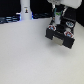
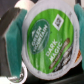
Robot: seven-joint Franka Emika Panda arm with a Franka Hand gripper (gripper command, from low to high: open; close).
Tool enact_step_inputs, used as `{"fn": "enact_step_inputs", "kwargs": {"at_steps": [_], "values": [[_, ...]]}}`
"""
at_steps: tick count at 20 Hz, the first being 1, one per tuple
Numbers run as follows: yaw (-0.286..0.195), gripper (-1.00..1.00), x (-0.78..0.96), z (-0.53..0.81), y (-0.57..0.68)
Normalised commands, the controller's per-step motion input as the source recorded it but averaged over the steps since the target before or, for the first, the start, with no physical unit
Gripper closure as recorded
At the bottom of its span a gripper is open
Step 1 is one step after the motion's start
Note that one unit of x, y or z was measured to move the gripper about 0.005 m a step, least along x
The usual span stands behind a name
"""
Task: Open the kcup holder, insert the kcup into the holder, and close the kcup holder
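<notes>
The kcup fills the wrist view with its green printed top facing the camera. It sits between my teal finger pads, which press on its sides. In the exterior view my white-grey gripper hangs right over the top of the black kcup holder, at the exterior view's right. The holder's light-handled fronts face the camera. The cup itself is too small to make out there. I cannot tell whether a drawer is pulled out.
A tall white bottle-like object stands at the back, toward the exterior view's left. The white table stretches in front of the holder. A dark band with blue items runs along the back edge.
</notes>
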Motion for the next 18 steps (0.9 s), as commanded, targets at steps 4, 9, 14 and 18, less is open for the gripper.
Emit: {"fn": "enact_step_inputs", "kwargs": {"at_steps": [4,9,14,18], "values": [[-0.023,1.00,0.49,0.07,0.10],[-0.006,1.00,0.10,-0.11,-0.01],[0.020,1.00,0.02,-0.27,0.03],[-0.005,1.00,0.14,-0.01,0.09]]}}
